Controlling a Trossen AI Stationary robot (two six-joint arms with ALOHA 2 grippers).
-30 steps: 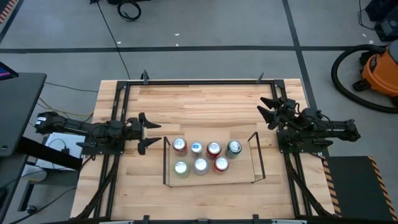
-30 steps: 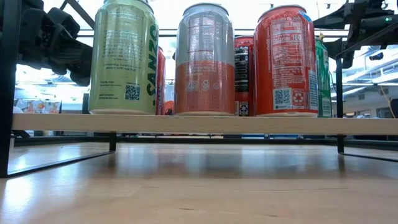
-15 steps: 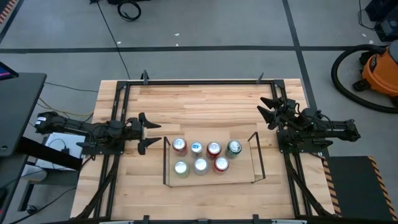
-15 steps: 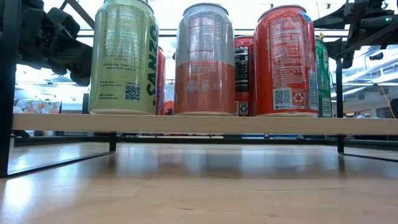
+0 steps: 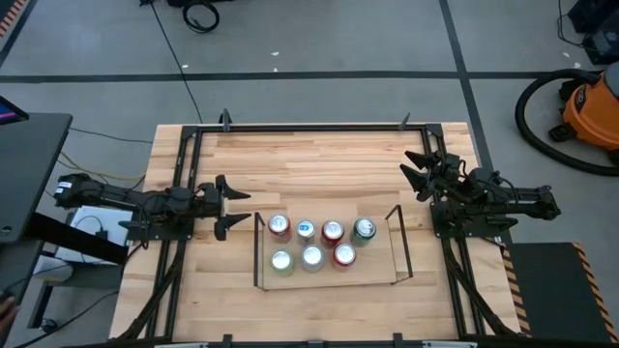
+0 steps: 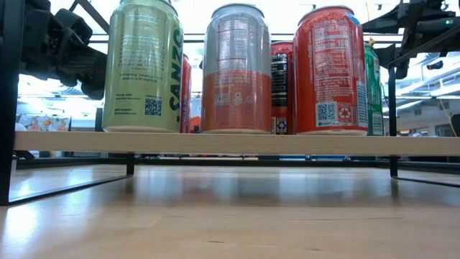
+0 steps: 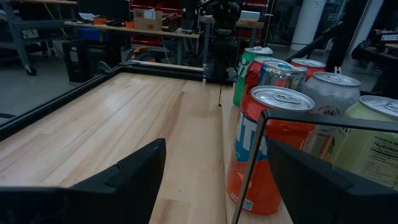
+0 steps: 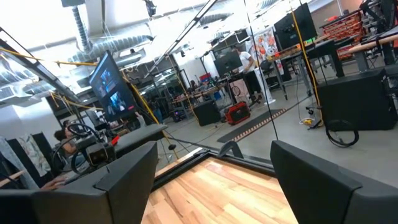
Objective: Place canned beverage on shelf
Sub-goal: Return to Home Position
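**Finally, all stowed and nothing held**

Seven upright aluminium drink cans stand in two rows on the low black-rod shelf with its pale wood floor. The left gripper sits beside the shelf's left end, fingers spread and empty. The right gripper, beyond the far right corner, seems likewise spread.

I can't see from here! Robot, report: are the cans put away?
Left gripper, right gripper open, empty, either side of shelf. Seven cans on it. Nothing blocking.

High camera looks straight down on the table; low camera sits level, close before the shelf both show, probably at its near side.
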